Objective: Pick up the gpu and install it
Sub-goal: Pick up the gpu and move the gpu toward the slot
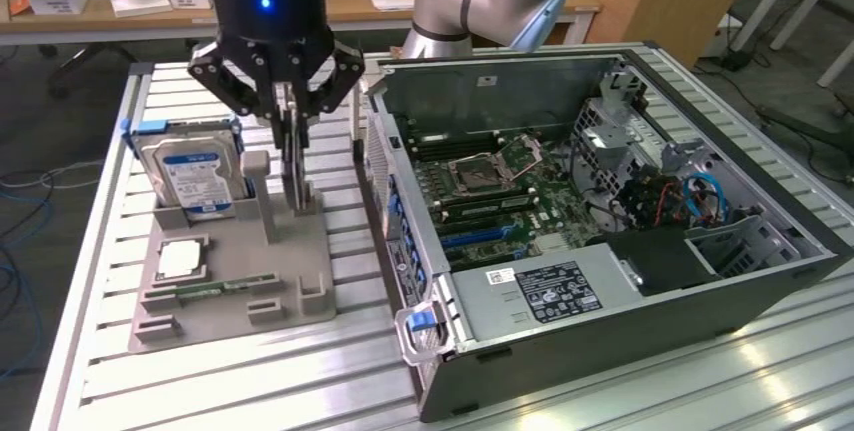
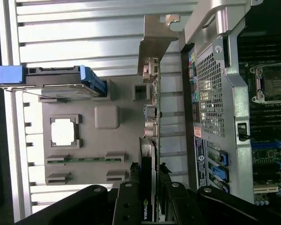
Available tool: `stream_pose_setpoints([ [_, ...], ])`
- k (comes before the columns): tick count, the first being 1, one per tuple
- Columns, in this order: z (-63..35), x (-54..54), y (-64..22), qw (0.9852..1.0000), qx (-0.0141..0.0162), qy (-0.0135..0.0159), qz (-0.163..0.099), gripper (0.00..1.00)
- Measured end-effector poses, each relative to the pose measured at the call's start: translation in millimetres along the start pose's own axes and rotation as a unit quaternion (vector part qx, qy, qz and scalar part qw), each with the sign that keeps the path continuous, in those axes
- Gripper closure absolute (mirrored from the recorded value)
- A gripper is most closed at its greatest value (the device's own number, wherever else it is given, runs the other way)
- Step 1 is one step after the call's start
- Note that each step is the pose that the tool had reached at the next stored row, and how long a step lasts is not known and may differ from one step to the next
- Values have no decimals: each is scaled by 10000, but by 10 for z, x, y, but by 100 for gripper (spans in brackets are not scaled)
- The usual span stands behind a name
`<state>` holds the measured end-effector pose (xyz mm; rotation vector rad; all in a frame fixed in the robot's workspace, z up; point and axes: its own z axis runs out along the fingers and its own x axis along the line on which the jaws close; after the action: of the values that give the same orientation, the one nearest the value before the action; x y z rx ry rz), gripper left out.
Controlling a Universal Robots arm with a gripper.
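One card matters here: the gpu [image 1: 299, 183] hangs from the gripper above the grey holder tray [image 1: 214, 323], at the side of the tray nearest the computer case [image 1: 641, 291]. The gripper [image 1: 291, 126] points straight down on it from above, one finger on each flat face, and the fingers look clenched on the card's upper edge. In the exterior view the card's lower edge appears clear of the slot, so I judge it grasped and already lifted. Seen from the wrist, the card's long axis runs level with the table and roughly parallel to the case's rear panel [image 2: 210, 89], with its silver bracket [image 2: 155, 44] at the end away from the fingers. The open case lies just beside the tray, toward the exterior view's right, with the motherboard [image 1: 507, 191] facing up.

On the card's top edge, between the fingers, the wrist view shows a green NVIDIA mark. Beside the card, on the side away from the case, a hard drive [image 1: 198, 173] stands upright with a blue label whose print is too small to read. A white sticker on the silver-grey box inside the case is likewise illegible
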<state>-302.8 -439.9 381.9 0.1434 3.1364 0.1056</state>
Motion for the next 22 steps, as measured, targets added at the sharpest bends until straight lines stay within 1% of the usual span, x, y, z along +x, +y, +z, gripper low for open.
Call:
stream_pose_setpoints([
  [2, -64, 0, 5, 10000, 0, 0, 1, 73],
  [7, -261, 0, 18, 10000, -4, 0, 1, 73],
  [16, -667, 1, 45, 10000, -6, 0, 3, 73],
  [17, -689, 1, 46, 10000, -6, 0, 3, 73],
  [20, -689, -4, 47, 10000, -6, 0, 2, 73],
  [22, -690, -63, 52, 10000, -5, 0, 3, 73],
])
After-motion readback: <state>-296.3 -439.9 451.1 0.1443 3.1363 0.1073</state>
